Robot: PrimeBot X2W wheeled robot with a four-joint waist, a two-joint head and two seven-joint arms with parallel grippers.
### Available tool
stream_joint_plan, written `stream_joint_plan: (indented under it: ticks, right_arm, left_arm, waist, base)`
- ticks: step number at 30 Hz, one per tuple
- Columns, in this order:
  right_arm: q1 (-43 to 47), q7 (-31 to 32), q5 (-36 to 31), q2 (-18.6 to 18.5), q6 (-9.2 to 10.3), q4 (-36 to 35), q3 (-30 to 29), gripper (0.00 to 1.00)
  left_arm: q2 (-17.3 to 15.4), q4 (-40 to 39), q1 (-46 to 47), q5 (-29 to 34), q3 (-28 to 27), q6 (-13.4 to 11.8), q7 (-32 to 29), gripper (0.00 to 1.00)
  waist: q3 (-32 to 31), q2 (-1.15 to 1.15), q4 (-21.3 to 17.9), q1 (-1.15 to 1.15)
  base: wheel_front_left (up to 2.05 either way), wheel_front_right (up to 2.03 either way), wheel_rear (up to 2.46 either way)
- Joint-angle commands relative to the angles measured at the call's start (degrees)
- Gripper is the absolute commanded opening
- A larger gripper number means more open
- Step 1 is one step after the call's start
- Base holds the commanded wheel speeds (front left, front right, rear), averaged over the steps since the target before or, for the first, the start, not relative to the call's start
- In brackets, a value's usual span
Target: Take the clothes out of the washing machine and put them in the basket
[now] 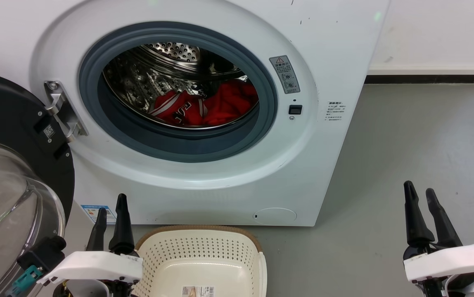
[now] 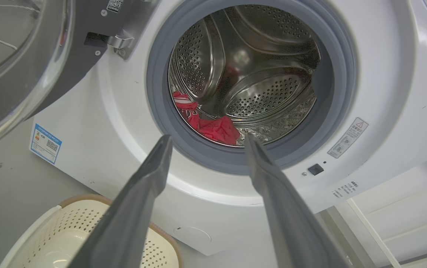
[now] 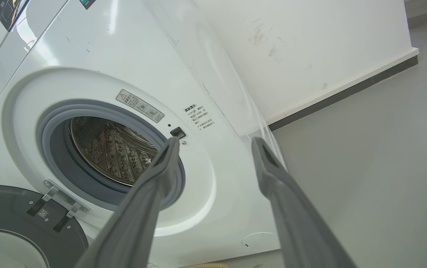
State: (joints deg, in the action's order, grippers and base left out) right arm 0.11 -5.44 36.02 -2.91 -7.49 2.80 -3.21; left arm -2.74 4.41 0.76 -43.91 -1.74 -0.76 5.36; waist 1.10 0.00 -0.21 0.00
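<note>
The white washing machine (image 1: 336,45) stands with its door swung open to the left. Red clothes (image 1: 208,105) lie low in its steel drum: a jersey with white trim on the left, plain red cloth on the right; the left wrist view shows the clothes (image 2: 213,126) too. The cream basket (image 1: 204,255) sits on the floor in front of the machine, with nothing in it but a paper label. My left gripper (image 1: 111,206) is open, left of the basket. My right gripper (image 1: 420,192) is open over the floor at the right. Both hold nothing.
The black-rimmed glass door (image 1: 10,185) juts out at the left, close to my left arm. Grey floor (image 1: 418,136) stretches to the right of the machine, up to a white wall (image 1: 435,29) with a dark skirting strip.
</note>
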Motion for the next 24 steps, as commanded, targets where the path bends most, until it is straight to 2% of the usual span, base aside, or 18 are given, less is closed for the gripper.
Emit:
stream_joint_plan:
  ticks: [1,24]
  right_arm:
    - [-0.1,-0.6,-2.3,0.0,0.00,-1.3,0.1,1.00]
    - [2.0,-4.1,-18.7,0.0,0.00,-4.2,1.2,1.00]
  left_arm:
    - [-0.1,-1.1,0.1,2.0,0.2,-0.3,0.7,1.00]
    - [-0.2,-2.2,-2.0,18.4,1.9,-1.9,4.2,1.00]
  waist:
    - [0.0,0.00,0.0,0.00]
    - [0.1,0.00,0.1,0.00]
  base:
    - [0.00,0.00,0.00]
    - [0.00,0.00,0.00]
